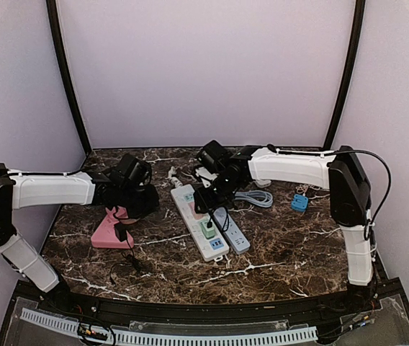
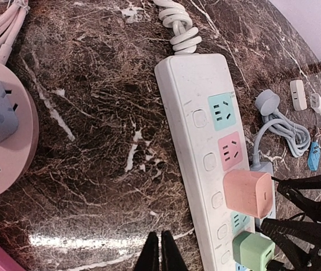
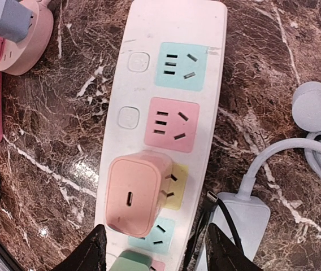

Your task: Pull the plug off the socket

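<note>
Peach charger plug [image 3: 135, 195] upright in third socket of white power strip [image 3: 124, 90], long axis along strip, right gripper [image 3: 156, 251] open flanking it, grey extension block [image 3: 241, 217] just beside right edge, marble table [image 3: 47, 141] left, left gripper [image 2: 160, 251] closed

**A:** Where does your top camera sit?

**B:** High, above and behind my two bases. It faces forward and down over the whole dark marble tabletop [image 1: 284, 245]. It's the far view, with both my arms in it.

**A:** And the wrist cameras?

**B:** Each rides a wrist and looks down past its own fingers. The left one is near the surface, with my left tool [image 2: 159, 240] at its bottom edge. The right one is closer still, with my right tool [image 3: 156, 251] at its bottom edge.

**A:** What do they share?

**B:** Both wrist views show the long white power strip with pastel sockets [image 3: 132, 84] and the peach square charger plug [image 3: 133, 195] on it. The top view shares the strip.
</note>
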{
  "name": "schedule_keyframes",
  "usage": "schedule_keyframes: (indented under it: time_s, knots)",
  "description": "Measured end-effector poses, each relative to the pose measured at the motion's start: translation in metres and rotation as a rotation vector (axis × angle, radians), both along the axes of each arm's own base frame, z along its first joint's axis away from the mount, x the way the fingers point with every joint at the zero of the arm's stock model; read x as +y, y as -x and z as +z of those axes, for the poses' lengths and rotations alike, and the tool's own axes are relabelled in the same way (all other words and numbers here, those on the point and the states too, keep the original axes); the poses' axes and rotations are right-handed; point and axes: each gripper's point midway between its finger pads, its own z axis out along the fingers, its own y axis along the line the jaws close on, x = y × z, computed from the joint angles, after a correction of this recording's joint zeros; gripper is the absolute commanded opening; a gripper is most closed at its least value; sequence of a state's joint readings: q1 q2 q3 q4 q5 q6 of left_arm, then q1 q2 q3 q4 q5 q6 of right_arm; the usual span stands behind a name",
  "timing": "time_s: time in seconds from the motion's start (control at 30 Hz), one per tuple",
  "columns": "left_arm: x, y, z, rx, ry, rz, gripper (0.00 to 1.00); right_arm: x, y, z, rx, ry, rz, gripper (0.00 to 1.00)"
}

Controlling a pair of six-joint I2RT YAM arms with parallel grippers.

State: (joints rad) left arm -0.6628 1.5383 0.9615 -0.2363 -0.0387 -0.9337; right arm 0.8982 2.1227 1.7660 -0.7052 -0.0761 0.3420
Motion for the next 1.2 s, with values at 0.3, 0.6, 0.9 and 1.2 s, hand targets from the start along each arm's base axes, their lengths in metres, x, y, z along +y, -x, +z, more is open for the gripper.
schedule_keyframes:
  time_s: [0.3,0.6,0.9,1.2]
  knots:
    - [-0.016,-0.018,0.007,-0.013,0.007,-0.033,0.03,0.006,-0.009,0.004,-0.012,-0.017,-0.005,0.57]
    - [-0.048,-0.047,0.012,-0.007,0.096,-0.094,0.03,0.017,-0.020,0.007,-0.041,-0.023,-0.008,0.54]
    - [-0.077,-0.060,-0.026,0.085,0.213,-0.159,0.00,0.021,-0.017,-0.001,-0.055,0.009,-0.005,0.51]
    - [-0.092,-0.061,-0.038,0.117,0.272,-0.197,0.00,0.026,-0.013,-0.009,-0.060,0.045,-0.005,0.36]
